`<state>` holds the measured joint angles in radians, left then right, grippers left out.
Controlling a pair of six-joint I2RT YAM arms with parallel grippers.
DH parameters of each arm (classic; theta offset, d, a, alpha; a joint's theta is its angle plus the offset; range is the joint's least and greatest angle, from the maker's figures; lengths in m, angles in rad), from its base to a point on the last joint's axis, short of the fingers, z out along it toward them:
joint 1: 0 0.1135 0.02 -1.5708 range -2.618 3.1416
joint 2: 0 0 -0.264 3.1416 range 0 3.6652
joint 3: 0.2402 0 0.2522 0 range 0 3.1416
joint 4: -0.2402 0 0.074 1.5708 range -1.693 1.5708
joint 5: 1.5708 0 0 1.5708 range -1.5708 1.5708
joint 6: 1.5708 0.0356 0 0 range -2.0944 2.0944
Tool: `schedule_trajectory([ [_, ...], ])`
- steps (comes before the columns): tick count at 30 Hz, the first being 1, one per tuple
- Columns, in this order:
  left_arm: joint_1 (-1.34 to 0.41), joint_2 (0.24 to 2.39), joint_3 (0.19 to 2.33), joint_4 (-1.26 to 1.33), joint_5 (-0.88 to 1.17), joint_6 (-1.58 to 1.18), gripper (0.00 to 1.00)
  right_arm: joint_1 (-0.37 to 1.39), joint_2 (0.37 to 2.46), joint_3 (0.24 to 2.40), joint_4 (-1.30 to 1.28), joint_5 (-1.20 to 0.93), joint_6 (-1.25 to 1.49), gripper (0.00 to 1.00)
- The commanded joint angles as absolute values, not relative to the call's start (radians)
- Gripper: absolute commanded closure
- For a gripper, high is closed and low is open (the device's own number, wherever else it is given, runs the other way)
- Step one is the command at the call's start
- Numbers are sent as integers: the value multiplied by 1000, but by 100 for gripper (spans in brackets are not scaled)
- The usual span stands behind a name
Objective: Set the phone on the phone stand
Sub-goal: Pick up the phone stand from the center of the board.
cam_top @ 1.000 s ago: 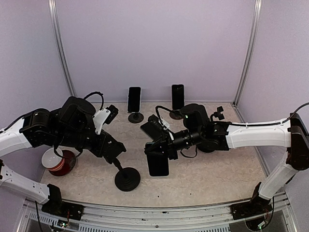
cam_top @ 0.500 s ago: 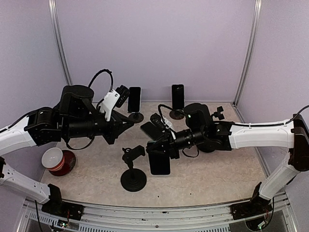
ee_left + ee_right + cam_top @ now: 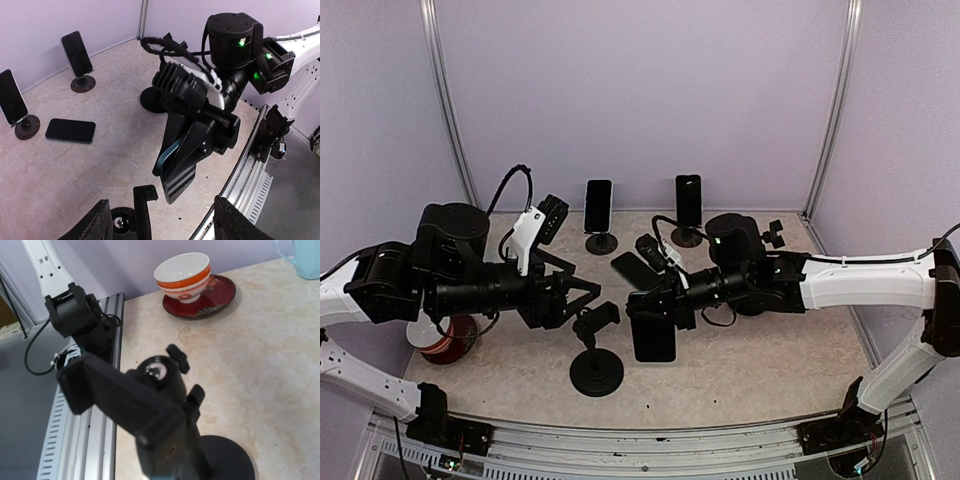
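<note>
Black phone [image 3: 653,340] hangs off the right gripper [image 3: 656,308], jaws clamped on its upper end, just beside the phone stand [image 3: 596,372] on the tabletop [image 3: 770,370]. Other side of the stand's clamp, the left gripper [image 3: 578,296] has its jaws wide apart.

Phone stand [image 3: 597,372] just left of phone [image 3: 654,340], bowl [image 3: 182,271] on saucer [image 3: 222,292], seemingly farther left.

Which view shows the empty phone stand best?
Top external: the whole phone stand, from clamp to round base, is unobstructed. Right wrist shows the clamp and ball head close up, slightly blurred, with the base cut off. Left wrist catches only its top at the bottom edge.
</note>
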<state>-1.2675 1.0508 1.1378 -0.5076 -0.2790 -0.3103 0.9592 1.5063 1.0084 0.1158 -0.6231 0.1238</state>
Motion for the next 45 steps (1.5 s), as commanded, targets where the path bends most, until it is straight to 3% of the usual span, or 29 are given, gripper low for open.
schedule_trajectory([
  [1, -1287, 1015, 1070, -566, -346, -456, 33, 954, 1489, 1022, 141, -629, 129, 100],
  [10, -1311, 1012, 1032, -660, -363, -579, 34, 954, 1488, 1035, 127, -620, 131, 100],
  [26, -1338, 980, 932, -585, -323, -622, 38, 955, 1506, 1045, 123, -615, 132, 100],
  [38, -1337, 1010, 903, -496, -337, -587, 45, 955, 1499, 1037, 128, -612, 133, 100],
  [45, -1336, 1036, 893, -469, -328, -580, 54, 955, 1493, 1034, 128, -611, 135, 100],
])
